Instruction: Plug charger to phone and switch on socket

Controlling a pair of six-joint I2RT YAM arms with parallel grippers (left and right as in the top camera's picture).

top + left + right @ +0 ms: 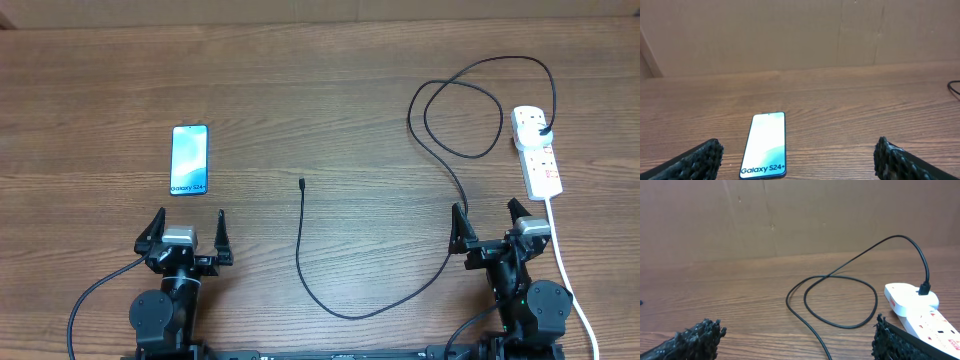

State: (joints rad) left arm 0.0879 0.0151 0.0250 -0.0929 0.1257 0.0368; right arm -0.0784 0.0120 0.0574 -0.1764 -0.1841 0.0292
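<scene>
Rough black fingertips point(705, 157) sit in the bottom corners of the left wrist view, spread wide, with only bare wood and the phone's lower end between them. From overhead, the left gripper point(189, 215) and the right gripper point(485, 207) both stand wide apart at the near edge, each held well above the brown wooden table point(320, 80).

The charger point(299, 245) is the longest thing on it. Its thin black cable runs from mid-table toward the arms, curves right past the right gripper, loops once in the far right area and ends in a black plug point(543, 132) seated in the far end of the socket point(540, 160).

The socket lies at the right edge, just beyond the right gripper, and its thick white cord point(565, 270) trails back toward the robot. Its red switches are too small to tell whether they are on or off.

The phone point(189, 159) lies flat, screen up, just beyond the left gripper and well apart from the cable. The connector tip point(301, 183) lies free on the wood between phone and socket, nearer the phone.
</scene>
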